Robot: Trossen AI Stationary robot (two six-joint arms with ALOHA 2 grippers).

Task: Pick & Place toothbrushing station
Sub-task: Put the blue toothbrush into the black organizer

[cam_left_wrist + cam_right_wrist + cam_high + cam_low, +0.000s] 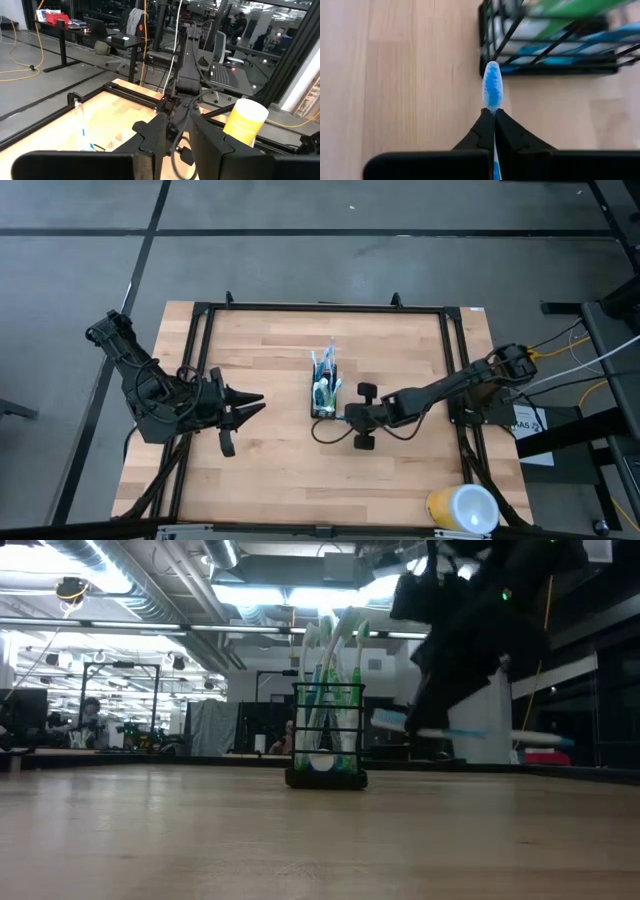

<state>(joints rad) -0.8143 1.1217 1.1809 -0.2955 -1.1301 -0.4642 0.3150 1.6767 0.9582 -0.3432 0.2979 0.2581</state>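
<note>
The black mesh holder (pixel 323 392) stands on its base mid-table, with green-white and blue-white toothbrushes upright in it; it also shows in the low view (pixel 327 735) and the right wrist view (pixel 555 40). My right gripper (pixel 350 416) is just right of the holder, shut on a blue-white toothbrush (pixel 492 90) whose head points at the holder's foot. My left gripper (pixel 250 405) waits open and empty over the table's left part. My right gripper pinches the toothbrush between its two fingers, just behind the bristle head (pixel 493 109). The head sticks out past the fingertips and the handle (pixel 500 733) runs back under the gripper, so the fingers lie along the brush. They come from the table's right. The brush hangs about level, clear of the table.
A large yellow-and-white cup (pixel 462 508) lies at the table's near right corner and also shows in the left wrist view (pixel 245 122). A black frame (pixel 320 307) runs around the tabletop. Bare wood lies between the left gripper and the holder.
</note>
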